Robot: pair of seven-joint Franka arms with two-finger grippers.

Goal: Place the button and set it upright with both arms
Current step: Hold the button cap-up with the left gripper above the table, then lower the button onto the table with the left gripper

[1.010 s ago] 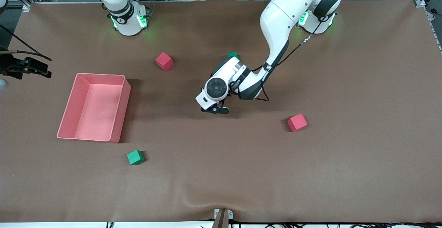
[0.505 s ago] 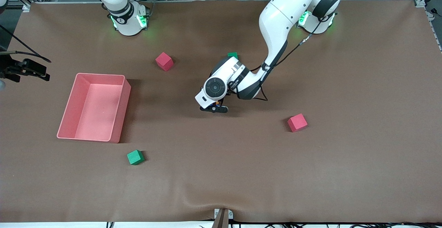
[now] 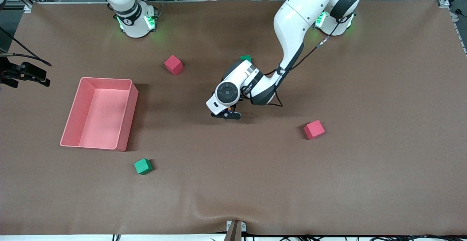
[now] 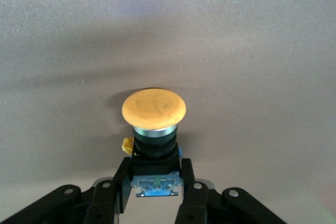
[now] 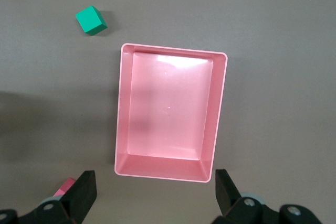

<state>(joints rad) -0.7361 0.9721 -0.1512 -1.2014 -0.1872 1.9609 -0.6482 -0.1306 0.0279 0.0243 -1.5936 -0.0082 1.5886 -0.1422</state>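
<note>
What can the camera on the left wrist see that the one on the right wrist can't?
Only the left wrist view shows the button, orange cap up, with the left claw shut on its black body just above the table. Only the right wrist view shows the pink bin, a green cube beside it, a sliver of a red cube, and the open right claw high over the bin. Both show the brown table cover.

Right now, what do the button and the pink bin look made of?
Button: smooth matte orange cap, likely plastic; a shiny silver ring under it looks metallic; black body, probably plastic. It is clamped in the shut left gripper. Pink bin: thin-walled and glossy, with a light glare on its floor, likely moulded plastic.
</note>
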